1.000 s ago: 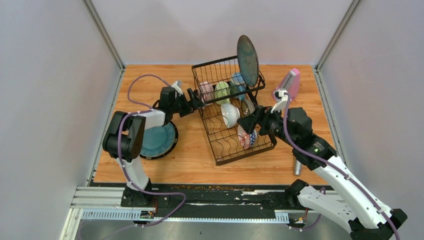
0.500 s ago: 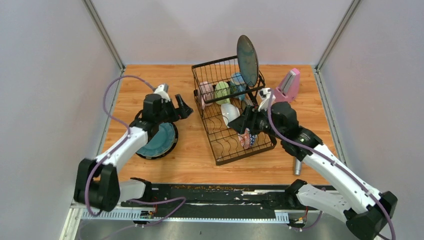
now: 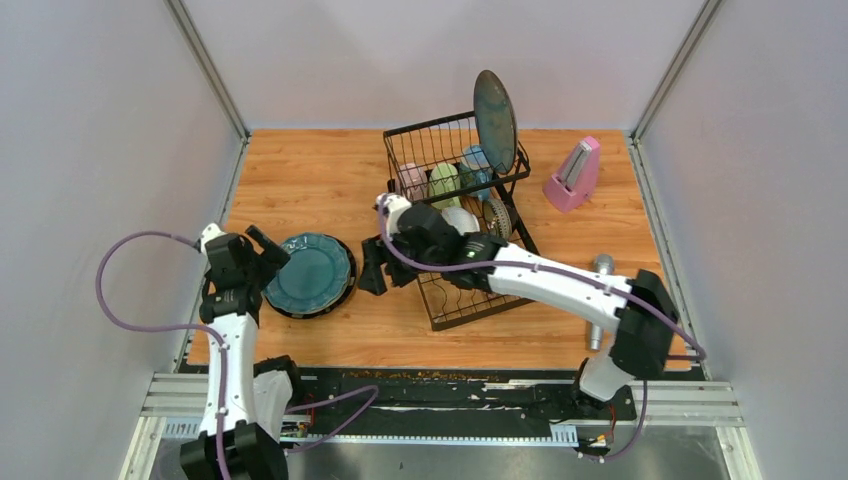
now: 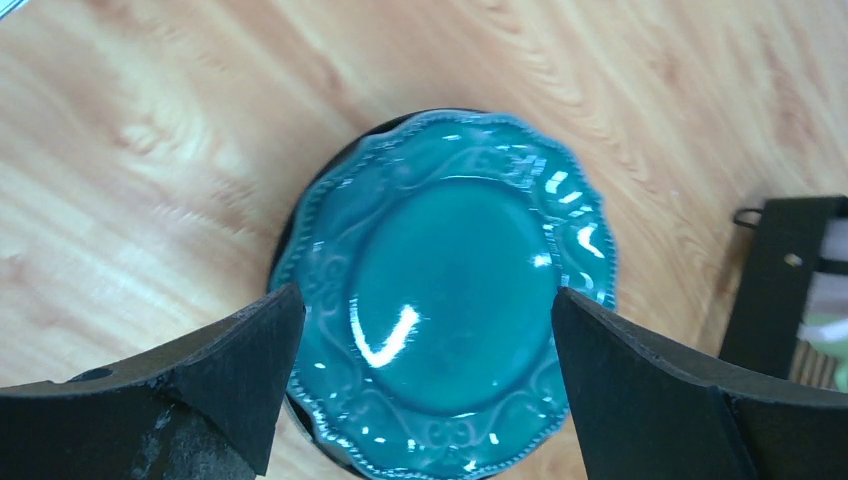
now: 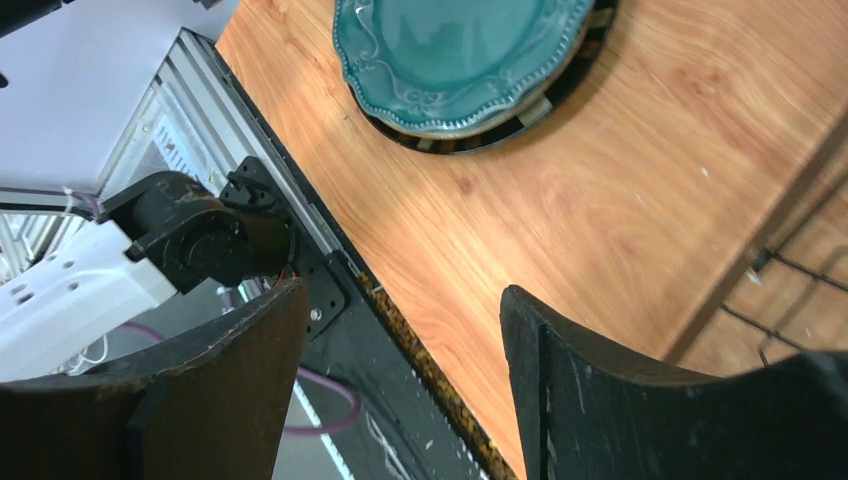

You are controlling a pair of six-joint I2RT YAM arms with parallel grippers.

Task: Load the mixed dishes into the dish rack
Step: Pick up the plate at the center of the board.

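Both arms have swung since a second ago: the left claw (image 3: 267, 248) has pulled back from the dish rack (image 3: 495, 308) to the 9 o'clock side of the teal plate (image 3: 312, 270), and the right claw (image 3: 380, 268) has reached across the rack to the plate's 3 o'clock side. Both are spread wide and pinch nothing. The plate lies flat on a darker dish (image 5: 487, 141) on the bench (image 3: 300, 170), at 9 o'clock of the rack, not yet loaded. We judge two risks. The claws may meet over the same plate, and the glossy rim, lying tight on the dish below, may slip from a pinch or drag that dish along. The right forearm lying over the rack may also snag its wires.
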